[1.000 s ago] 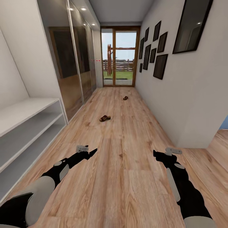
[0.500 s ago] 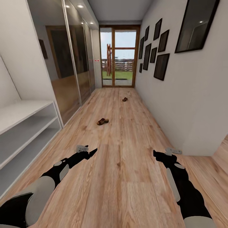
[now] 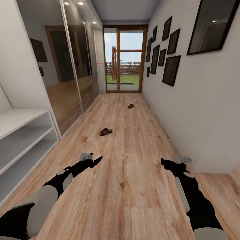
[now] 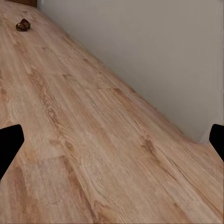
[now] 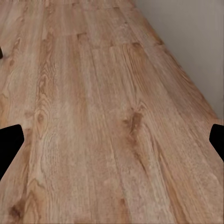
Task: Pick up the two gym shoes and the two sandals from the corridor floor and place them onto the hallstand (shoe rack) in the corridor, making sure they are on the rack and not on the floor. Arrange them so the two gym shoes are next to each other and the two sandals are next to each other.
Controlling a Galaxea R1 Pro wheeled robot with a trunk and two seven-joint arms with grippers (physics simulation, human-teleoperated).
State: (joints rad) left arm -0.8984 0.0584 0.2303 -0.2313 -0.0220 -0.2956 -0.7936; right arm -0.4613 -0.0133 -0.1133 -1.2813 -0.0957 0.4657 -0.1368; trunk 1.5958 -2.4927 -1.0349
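Observation:
Two brown sandals lie on the wood-plank corridor floor (image 3: 133,186). The nearer sandal (image 3: 105,132) is ahead, slightly left of centre. The farther sandal (image 3: 130,106) rests closer to the glass door. One sandal (image 4: 22,25) appears small and distant in the left wrist view. The gym shoes are out of view. The pale hallstand (image 3: 20,133) runs along the left wall, its two tiers bare. My left gripper (image 3: 98,160) and right gripper (image 3: 163,162) hover low over the floor, both open and holding nothing, well short of the sandals. Each wrist view has its dark fingertips (image 4: 9,144) (image 5: 10,140) far apart.
Mirrored wardrobe doors (image 3: 73,76) line the left side beyond the hallstand. The right wall (image 3: 186,110) carries dark picture frames and ends at a corner (image 3: 196,170) near my right arm. A glass door (image 3: 125,60) closes the corridor's far end.
The whole view has shifted: the camera has moved along the corridor, so the hallstand sits further left and the sandals lower in the picture. Both arms hold the same pose.

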